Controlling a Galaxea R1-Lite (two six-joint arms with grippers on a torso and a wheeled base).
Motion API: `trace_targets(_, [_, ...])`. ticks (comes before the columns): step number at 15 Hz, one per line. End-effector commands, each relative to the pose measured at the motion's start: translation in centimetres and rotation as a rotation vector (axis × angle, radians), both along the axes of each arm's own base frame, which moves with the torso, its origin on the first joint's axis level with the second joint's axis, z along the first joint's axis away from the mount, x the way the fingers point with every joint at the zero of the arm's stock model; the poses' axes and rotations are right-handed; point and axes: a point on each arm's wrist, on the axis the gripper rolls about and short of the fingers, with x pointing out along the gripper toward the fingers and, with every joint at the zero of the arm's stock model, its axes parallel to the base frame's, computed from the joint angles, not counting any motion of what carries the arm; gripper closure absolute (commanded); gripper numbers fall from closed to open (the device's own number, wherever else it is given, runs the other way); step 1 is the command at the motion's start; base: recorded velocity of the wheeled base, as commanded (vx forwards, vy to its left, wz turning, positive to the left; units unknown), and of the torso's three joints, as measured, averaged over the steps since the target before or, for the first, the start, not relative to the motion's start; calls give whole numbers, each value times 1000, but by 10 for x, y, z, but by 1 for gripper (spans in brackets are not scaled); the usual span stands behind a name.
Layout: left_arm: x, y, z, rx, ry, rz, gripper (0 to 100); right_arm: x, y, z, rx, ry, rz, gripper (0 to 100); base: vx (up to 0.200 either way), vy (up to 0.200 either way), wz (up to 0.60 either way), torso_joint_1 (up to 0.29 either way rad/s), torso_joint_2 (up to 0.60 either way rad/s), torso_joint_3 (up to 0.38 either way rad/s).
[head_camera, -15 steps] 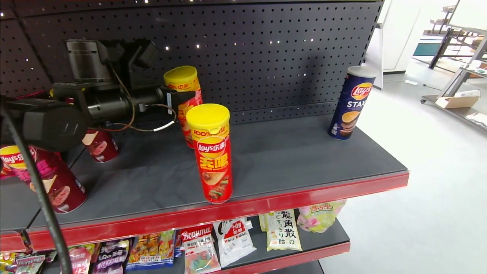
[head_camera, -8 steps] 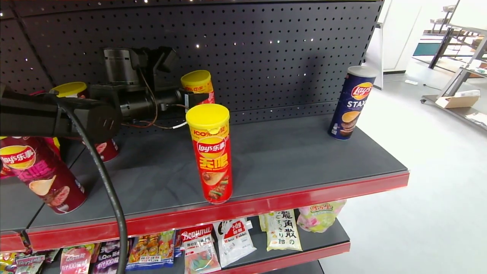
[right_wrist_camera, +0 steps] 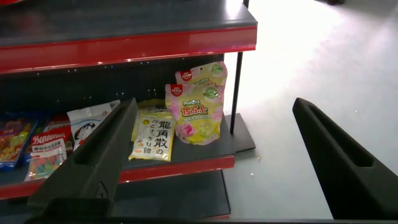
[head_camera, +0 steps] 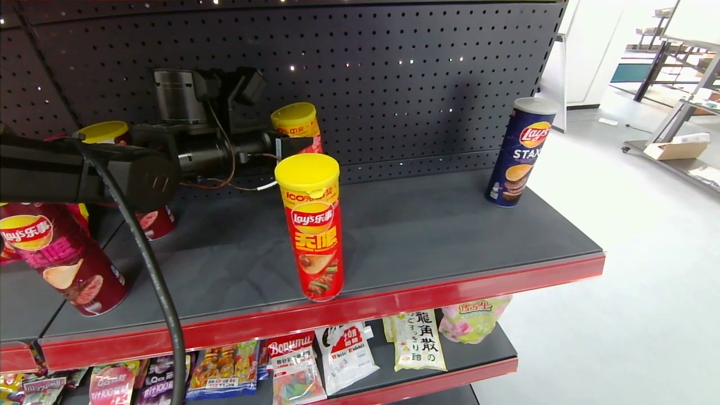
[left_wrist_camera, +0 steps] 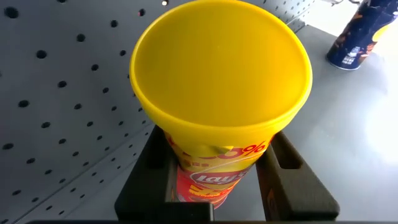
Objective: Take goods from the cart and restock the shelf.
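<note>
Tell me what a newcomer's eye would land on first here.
The tall red can with a yellow lid, standing upright near the front edge of the top shelf, draws the eye first. Behind it, the left pincer is shut on a second yellow-lidded can close to the pegboard. A dark blue can stands alone at the shelf's right end.

From behind the left gripper (head_camera: 292, 145), the head camera is looking down onto the top shelf (head_camera: 450, 225). The left wrist camera is sitting close above the gripped chip can (left_wrist_camera: 221, 93), shared by both; the right wrist camera is facing the lower shelf (right_wrist_camera: 186, 167) beyond the right gripper (right_wrist_camera: 214, 106).
</note>
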Motion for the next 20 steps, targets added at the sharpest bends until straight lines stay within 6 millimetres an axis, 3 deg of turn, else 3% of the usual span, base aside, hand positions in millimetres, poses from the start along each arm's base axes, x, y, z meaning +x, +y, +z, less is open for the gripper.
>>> trace_targets(1, [-2,0,2,-1,-5,-2,100,0,0,0,0,1,1,0,0,0,0,0,0,0])
trace_targets(20, [-9,-5,-6,12,29,-20,100,0,0,0,0,1,1,0,0,0,0,0,0,0])
